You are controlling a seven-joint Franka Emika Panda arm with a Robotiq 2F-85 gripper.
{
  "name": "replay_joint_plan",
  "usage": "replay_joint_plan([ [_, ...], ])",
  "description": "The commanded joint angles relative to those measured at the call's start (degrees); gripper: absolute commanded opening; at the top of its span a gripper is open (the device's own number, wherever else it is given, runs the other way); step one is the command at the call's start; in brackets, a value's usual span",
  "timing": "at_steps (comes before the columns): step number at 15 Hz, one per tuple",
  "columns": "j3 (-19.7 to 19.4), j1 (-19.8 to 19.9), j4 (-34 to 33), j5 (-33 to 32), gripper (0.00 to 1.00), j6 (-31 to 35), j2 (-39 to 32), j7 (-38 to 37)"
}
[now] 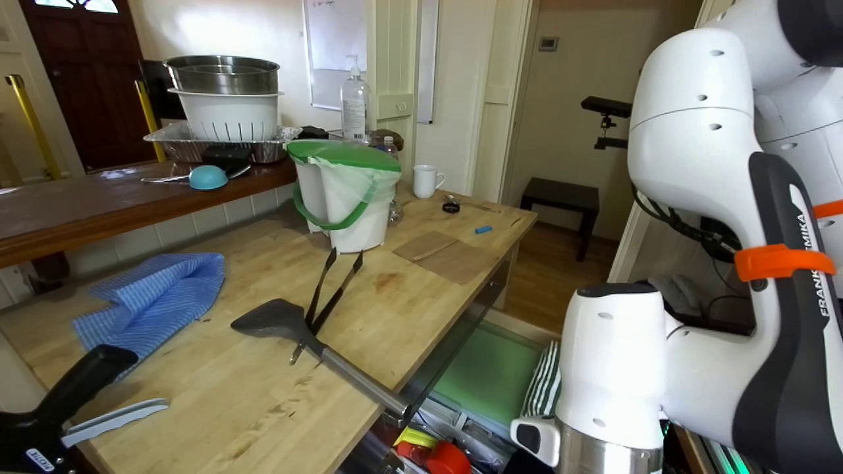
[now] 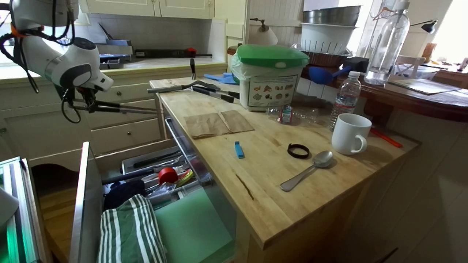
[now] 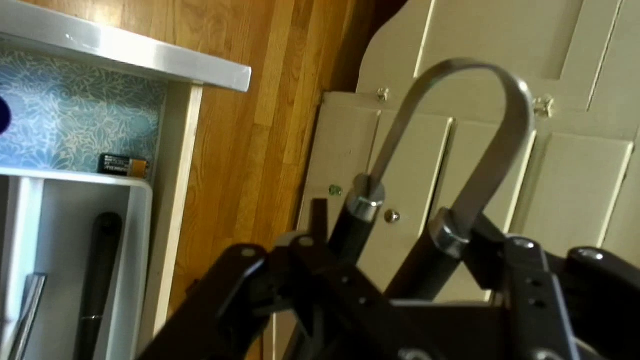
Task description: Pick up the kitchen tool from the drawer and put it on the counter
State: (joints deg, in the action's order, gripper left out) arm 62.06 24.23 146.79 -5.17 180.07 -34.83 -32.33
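the gripper [image 3: 400,235] is partly closed, with both legs of the kitchen tool [image 3: 493,165] between its jaws; the tool looks like tongs, black handles joined by a metal bend. squeezing the two legs together probably stops them springing apart, and lets the bend reach out ahead of the jaws. the tool looks to be out of the drawer [image 3: 165,56], above its rim and, in the wrist view, past its corner; how far past i can't tell. the counter [image 2: 270,138] lies above the drawer's inner side, and laying the tool there is presumably what remains. the spatula [image 1: 346,368] sticks its handle out toward the drawer (an easy thing to clip). between that handle and the brown paper [image 2: 219,123], along the drawer side, bare wood seems the roomiest landing.
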Motion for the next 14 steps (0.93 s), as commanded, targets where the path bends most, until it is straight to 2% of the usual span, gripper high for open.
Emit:
replay_joint_plan([
  [1, -0.2, -5.5, -7.5, 7.1, 0.39, -11.5, -4.1, 10.7],
  [4, -3.0, -12.2, -14.3, 11.8, 0.39, -22.1, -5.2, 17.7],
  [6, -6.9, -18.4, -18.6, 13.5, 0.39, -28.7, -4.4, 20.9],
  [7, -9.7, -22.0, -19.4, 13.7, 0.39, -29.4, -2.1, 21.1],
  [10, -15.8, -28.8, -20.0, 13.1, 0.39, -25.7, 1.2, 23.2],
  [12, -19.6, -31.9, -19.0, 12.0, 0.39, -22.5, 3.4, 25.6],
  [14, -21.8, -33.7, -17.1, 12.0, 0.39, -16.6, 4.6, 28.5],
])
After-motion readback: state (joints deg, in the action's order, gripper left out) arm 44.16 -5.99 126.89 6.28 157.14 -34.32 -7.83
